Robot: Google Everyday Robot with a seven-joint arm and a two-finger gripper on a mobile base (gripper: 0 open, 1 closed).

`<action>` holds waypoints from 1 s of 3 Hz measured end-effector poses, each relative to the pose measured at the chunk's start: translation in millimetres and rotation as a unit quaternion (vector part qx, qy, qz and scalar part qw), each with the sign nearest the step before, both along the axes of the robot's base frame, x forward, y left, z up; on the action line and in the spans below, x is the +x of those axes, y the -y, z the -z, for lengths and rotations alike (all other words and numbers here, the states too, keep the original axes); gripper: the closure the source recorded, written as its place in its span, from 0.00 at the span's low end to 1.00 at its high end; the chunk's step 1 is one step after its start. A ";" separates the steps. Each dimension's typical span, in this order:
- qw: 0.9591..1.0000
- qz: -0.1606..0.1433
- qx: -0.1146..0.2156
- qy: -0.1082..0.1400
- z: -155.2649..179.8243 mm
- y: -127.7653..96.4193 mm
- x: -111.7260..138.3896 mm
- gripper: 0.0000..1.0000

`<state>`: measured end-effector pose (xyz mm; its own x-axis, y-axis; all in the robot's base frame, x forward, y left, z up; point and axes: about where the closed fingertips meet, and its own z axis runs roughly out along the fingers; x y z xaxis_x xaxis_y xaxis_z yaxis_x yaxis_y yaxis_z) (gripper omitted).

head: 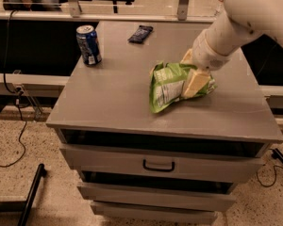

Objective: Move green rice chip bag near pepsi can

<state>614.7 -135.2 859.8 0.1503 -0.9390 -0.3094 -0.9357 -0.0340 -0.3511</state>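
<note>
The pepsi can (88, 44) stands upright at the upper left of the bench (113, 102), with a small dark wrapper (140, 33) to its right. Right of centre sits the green rice chip bag (167, 86) (crumpled, label panel up), well apart from the can. The hand (191, 74) is clamped on the bag's right end. The grasp looks made; next comes the carry toward the upper left, stopping just beside the can without toppling it.

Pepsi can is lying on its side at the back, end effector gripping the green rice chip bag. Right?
Not quite. The camera view shows the pepsi can standing upright at the back, not lying on its side. The rest holds: the end effector is gripping the green rice chip bag.
</note>
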 end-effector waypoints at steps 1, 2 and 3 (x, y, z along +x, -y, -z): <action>0.999 0.028 0.012 -0.025 -32.3 -6.2 10.8 1.00; 0.997 0.057 0.031 -0.043 -60.7 -11.8 17.5 1.00; 0.994 0.075 0.059 -0.049 -80.1 -28.6 23.9 1.00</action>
<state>638.6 -106.7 939.9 -0.0246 -0.9047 -0.4252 -0.9568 0.1446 -0.2522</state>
